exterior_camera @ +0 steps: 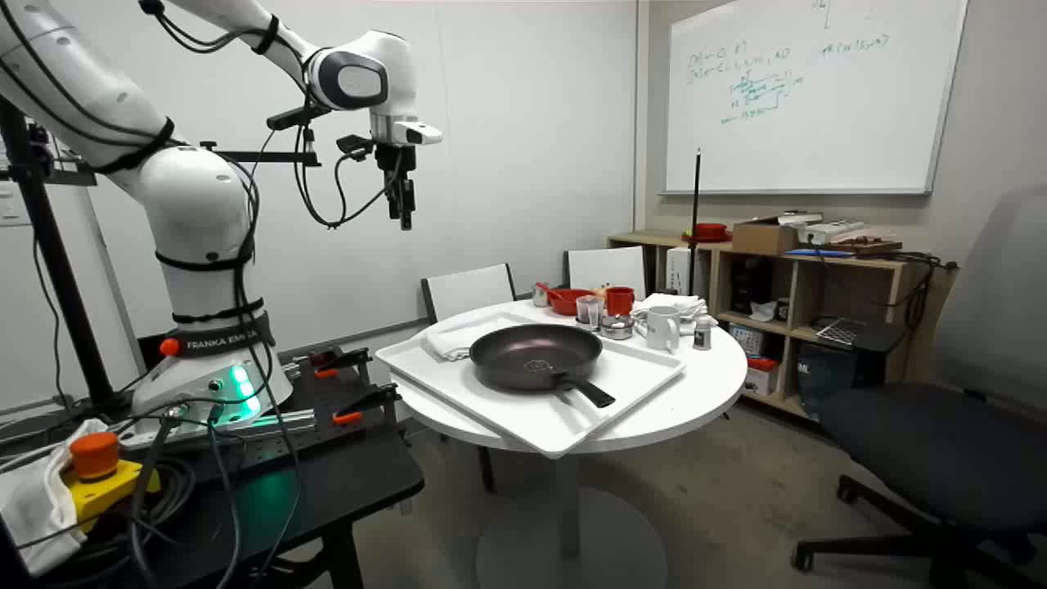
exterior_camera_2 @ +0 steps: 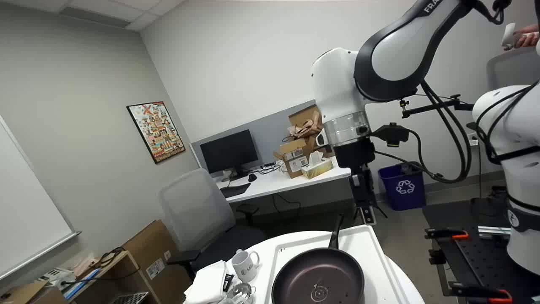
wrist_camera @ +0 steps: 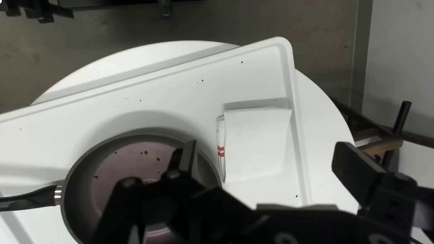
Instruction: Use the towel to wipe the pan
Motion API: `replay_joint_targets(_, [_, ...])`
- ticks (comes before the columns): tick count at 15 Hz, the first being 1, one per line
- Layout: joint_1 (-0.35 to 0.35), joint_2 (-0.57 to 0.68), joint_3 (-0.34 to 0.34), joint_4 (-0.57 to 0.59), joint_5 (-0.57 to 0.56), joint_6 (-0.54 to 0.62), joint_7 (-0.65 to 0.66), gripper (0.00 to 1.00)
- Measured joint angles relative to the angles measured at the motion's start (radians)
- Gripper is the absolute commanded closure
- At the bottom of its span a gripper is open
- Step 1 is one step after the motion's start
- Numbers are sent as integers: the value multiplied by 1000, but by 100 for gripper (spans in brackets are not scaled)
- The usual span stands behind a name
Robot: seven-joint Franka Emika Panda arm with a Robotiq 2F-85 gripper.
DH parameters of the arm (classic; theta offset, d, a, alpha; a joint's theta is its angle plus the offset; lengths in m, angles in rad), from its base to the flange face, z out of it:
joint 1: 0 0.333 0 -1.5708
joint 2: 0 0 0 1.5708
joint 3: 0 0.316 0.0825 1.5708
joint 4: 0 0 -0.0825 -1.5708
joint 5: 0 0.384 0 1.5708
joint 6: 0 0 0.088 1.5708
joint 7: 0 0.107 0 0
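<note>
The black frying pan (exterior_camera: 536, 356) stands on a white tray (exterior_camera: 523, 419) on the round table. It also shows in an exterior view (exterior_camera_2: 318, 278) and the wrist view (wrist_camera: 125, 162), with small dark crumbs inside. A folded white towel (wrist_camera: 256, 145) with a red mark on its edge lies on the tray beside the pan. It also shows in an exterior view (exterior_camera: 451, 342). My gripper (exterior_camera: 403, 214) is high above the tray, empty. In the wrist view its fingers (wrist_camera: 268, 162) are wide apart, with the towel visible between them, well below.
On the table beyond the tray stand a white mug (exterior_camera: 661, 329), a red pan (exterior_camera: 566, 301), a red cup (exterior_camera: 619, 300), a glass (exterior_camera: 589, 312), a small bottle (exterior_camera: 702, 334) and other white cloths (exterior_camera: 675, 309). Dark crumbs lie on the tray. The tray has a raised rim.
</note>
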Motion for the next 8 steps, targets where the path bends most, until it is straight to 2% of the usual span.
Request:
replay_joint_targets(5, [0,11,0,2,0,2,0,0])
replay_joint_targets(8, [0,62,3,20,0,24,0,0])
